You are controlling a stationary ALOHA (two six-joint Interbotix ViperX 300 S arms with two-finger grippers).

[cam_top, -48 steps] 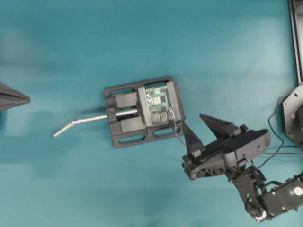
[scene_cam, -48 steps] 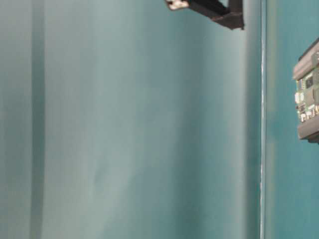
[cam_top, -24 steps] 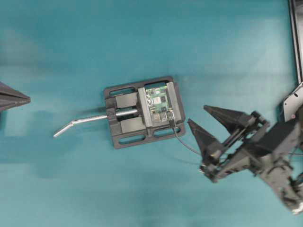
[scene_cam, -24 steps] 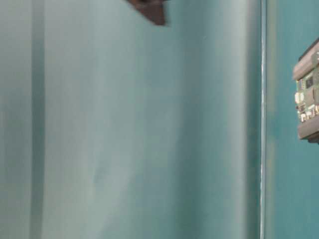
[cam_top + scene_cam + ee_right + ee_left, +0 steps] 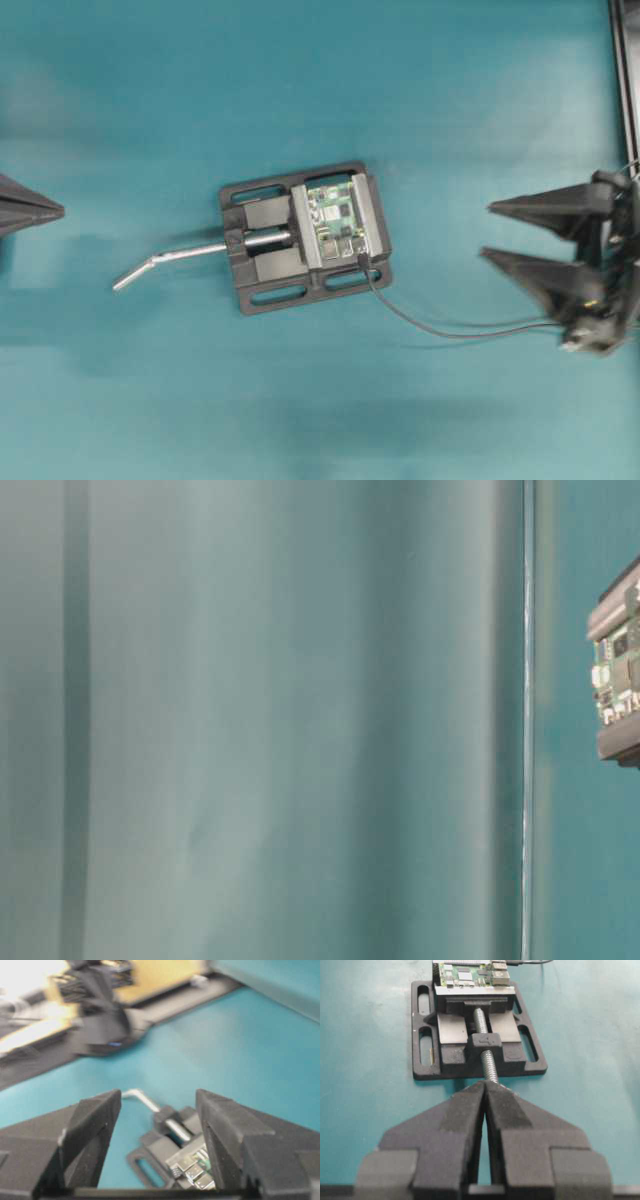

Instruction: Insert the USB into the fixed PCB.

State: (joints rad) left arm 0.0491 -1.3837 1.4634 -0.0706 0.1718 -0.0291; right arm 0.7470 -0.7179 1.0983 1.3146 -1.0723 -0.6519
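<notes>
Count: one PCB [image 5: 335, 217], one vise [image 5: 300, 236] with one handle [image 5: 170, 259], one USB [image 5: 363, 261], two grippers, left [image 5: 485, 1091] and right [image 5: 486, 231].

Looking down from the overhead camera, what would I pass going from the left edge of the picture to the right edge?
Left gripper → bent silver handle → black vise → green circuit board → thin black cable trailing right → right gripper, its fingers spread apart and holding nothing.
</notes>
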